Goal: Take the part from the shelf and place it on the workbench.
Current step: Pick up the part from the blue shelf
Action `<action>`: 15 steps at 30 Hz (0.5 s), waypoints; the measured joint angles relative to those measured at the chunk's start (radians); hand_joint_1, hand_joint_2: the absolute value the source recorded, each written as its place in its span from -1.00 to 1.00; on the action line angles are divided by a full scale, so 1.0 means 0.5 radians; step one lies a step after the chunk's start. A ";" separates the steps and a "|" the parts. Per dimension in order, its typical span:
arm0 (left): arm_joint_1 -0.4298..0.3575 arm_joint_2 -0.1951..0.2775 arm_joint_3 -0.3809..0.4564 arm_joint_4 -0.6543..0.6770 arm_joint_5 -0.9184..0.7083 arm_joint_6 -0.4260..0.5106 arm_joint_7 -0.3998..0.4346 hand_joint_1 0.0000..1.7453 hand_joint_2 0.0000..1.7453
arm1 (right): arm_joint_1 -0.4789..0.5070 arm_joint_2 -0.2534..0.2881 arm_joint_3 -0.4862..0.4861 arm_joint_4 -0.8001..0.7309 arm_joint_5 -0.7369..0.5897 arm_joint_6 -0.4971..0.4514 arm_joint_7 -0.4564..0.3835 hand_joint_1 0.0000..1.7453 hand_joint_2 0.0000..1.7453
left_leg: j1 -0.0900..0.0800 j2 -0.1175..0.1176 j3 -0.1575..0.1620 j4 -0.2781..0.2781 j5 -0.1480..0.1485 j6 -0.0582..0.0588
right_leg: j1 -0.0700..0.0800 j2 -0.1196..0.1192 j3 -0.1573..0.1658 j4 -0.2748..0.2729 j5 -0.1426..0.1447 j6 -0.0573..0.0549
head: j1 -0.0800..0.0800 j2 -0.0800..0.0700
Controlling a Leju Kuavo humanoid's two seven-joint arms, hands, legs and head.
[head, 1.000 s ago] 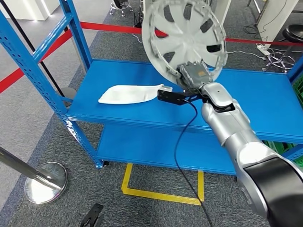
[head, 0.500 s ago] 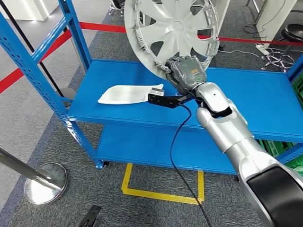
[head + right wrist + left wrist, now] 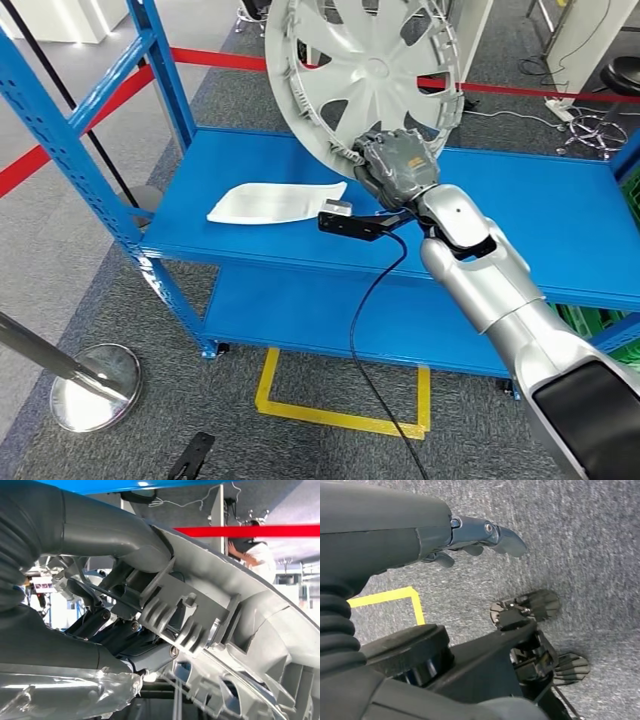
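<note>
While the fingers [image 3: 124, 605] of the right hand [image 3: 398, 165] are clenched on the lower rim of the wheel cover [image 3: 366, 75], the part is held clear of the shelf [image 3: 528, 215], tilted on edge above the upper deck. In the right wrist view the grey thumb is seen laid over the rim's ribbed clips, the darker fingers under it. Against the picture of a second ago, the cover is noted to have been carried toward the robot's left and turned somewhat, while the shelf and floor marks are barely displaced; half a second ago it was nearly where it is now. Judgement: the lift-off is done and the carry has begun; the placing on the desk is yet to come, and no desk is seen.

The left hand [image 3: 486, 532] is seen over grey carpet, fingers apart and holding nothing.

Around: a flat white part [image 3: 275, 200] is left lying on the upper deck, just beside the black wrist camera bracket [image 3: 355, 225]. A black cable [image 3: 370, 320] hangs from that bracket in front of the lower deck. The blue upright [image 3: 162, 70], a red barrier tape [image 3: 219, 57] and a chrome stanchion base [image 3: 94, 385] stand to the left; the upright is judged the likeliest thing to be struck by the wide cover if the swing goes on leftward.
</note>
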 joint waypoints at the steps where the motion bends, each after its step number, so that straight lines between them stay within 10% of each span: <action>1: -0.001 0.001 0.000 0.000 0.000 0.005 0.005 -1.00 1.00 | -0.002 -0.003 0.005 -0.009 -0.001 0.000 0.001 1.00 1.00 | -0.002 -0.001 -0.004 0.011 -0.008 -0.014 | -0.002 0.004 0.029 -0.053 0.004 -0.011 | 0.002 0.000; 6: 0.002 0.001 0.009 0.000 0.010 0.031 0.045 -1.00 1.00 | 0.010 -0.023 0.016 -0.052 -0.017 -0.001 0.013 1.00 1.00 | 0.000 0.008 -0.044 0.089 -0.068 -0.049 | 0.003 0.017 0.024 -0.046 -0.021 -0.102 | -0.004 0.000; 10: 0.001 -0.007 0.035 0.000 0.027 0.048 0.054 -1.00 1.00 | 0.031 -0.031 0.023 -0.067 -0.023 0.001 0.022 1.00 1.00 | -0.004 0.015 -0.299 0.563 -0.262 -0.050 | 0.010 0.017 0.027 -0.047 -0.022 -0.125 | -0.010 0.000; 12: 0.000 -0.009 0.045 0.000 0.033 0.045 0.054 -1.00 1.00 | 0.045 -0.035 0.032 -0.068 -0.025 0.002 0.022 1.00 1.00 | -0.008 0.015 -0.325 0.564 -0.201 -0.033 | 0.015 0.020 0.027 -0.046 -0.023 -0.128 | -0.010 0.000; 15: -0.006 -0.009 0.050 0.000 0.036 0.043 0.054 -1.00 1.00 | 0.050 -0.040 0.044 -0.074 -0.027 0.004 0.023 1.00 1.00 | -0.027 0.015 -0.173 0.209 0.003 0.008 | 0.023 0.025 0.023 -0.041 -0.025 -0.120 | -0.010 0.000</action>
